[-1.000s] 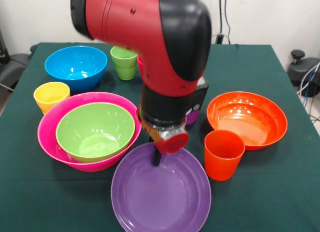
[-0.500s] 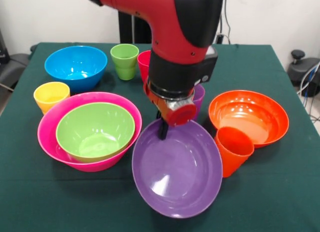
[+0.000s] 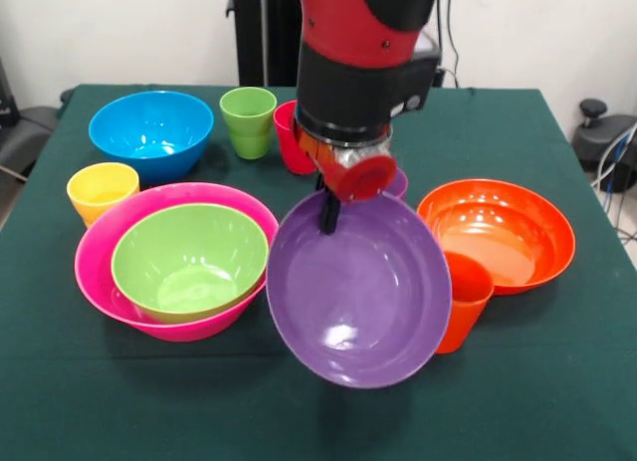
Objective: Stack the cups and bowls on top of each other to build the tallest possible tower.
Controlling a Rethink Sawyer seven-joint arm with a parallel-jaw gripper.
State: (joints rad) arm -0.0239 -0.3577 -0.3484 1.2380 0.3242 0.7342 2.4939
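The purple bowl [image 3: 358, 287] is pinched by its rim in the closed tool [image 3: 327, 220], steeply tilted; it could slip out or strike the orange cup [image 3: 461, 300].

The red and black arm [image 3: 363, 43] comes down from the top, near the middle. Its thick black wrist part [image 3: 348, 108] points straight down. Under it sits a shiny metal ring with a round red cap [image 3: 358, 177] on the front. The gripper [image 3: 327, 214] hangs below that. Two thin black fingers show, one mostly hidden behind the rim. They are pinching the top rim of the purple bowl [image 3: 358, 287] and hold the bowl up, tipped on its side.
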